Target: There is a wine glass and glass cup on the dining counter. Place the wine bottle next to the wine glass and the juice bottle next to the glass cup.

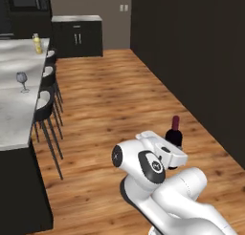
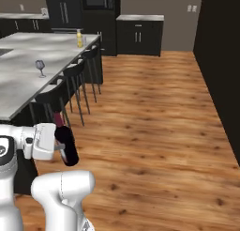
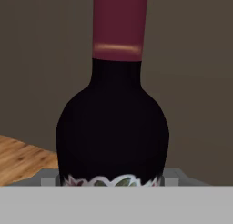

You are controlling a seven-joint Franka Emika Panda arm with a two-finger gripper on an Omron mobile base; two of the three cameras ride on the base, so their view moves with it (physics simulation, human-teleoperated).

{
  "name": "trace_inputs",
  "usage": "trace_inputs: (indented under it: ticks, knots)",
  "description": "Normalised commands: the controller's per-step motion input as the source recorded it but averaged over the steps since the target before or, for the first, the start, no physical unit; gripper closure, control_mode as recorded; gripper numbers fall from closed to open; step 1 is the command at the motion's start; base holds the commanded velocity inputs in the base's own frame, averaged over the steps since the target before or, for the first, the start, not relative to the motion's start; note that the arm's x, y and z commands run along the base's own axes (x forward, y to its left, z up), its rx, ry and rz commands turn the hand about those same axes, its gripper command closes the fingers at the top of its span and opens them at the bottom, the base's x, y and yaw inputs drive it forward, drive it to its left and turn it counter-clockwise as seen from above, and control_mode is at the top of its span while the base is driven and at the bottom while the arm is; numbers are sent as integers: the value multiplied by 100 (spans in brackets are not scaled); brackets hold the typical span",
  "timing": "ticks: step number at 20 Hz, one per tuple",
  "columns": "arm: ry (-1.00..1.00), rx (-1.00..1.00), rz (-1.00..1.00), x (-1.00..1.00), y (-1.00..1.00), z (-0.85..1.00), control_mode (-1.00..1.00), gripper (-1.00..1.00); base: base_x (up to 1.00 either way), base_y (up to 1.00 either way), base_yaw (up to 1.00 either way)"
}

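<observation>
In the lower middle of the left base view, pincer (image 1: 173, 155) clenched on the wine bottle (image 1: 174, 135), held upright over the wooden floor (image 1: 115, 105), red neck up. In the right base view, same bottle (image 2: 66, 142) at lower left of the frame, leaning slightly, body gripped beside the white hand. In the hand view, bottle (image 3: 113, 127) very close, dark rounded shoulder in the middle, red neck going to the top of the frame, a bit of patterned label at the bottom; gripper fingers partly visible beside the bottle.

At upper left of the left base view, marble counter (image 1: 12, 119) with the wine glass (image 1: 21, 81) standing upright on it, well apart from the held bottle. Farther back on the same counter, near the top left corner, juice bottle (image 1: 37, 43), upright, near the counter edge. In the right base view, wine glass (image 2: 40, 67) at left middle, juice bottle (image 2: 79, 38) higher up, near the far corner of the counter (image 2: 28, 91); something small and clear just beside it, too faint to name.

Along the counter edge, row of dark stools (image 1: 46, 112), also in the right base view (image 2: 70, 87). At the back of the room, dark cabinets (image 2: 138, 35).
</observation>
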Motion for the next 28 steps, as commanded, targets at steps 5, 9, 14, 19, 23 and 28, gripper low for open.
trace_inputs:
  ticks: [5, 9, 14, 19, 23, 28]
  knots:
    - [0, 0, 0, 0, 0, 0, 100, 100, 11, -35, 44]
    - [0, 0, 0, 0, 0, 0, 100, 100, 15, -36, 41]
    - [0, 0, 0, 0, 0, 0, 100, 100, 34, -48, 16]
    - [0, 0, 0, 0, 0, 0, 100, 100, 39, -49, 12]
    - [0, 0, 0, 0, 0, 0, 100, 100, 51, -45, 11]
    - [0, 0, 0, 0, 0, 0, 100, 100, 45, -38, 19]
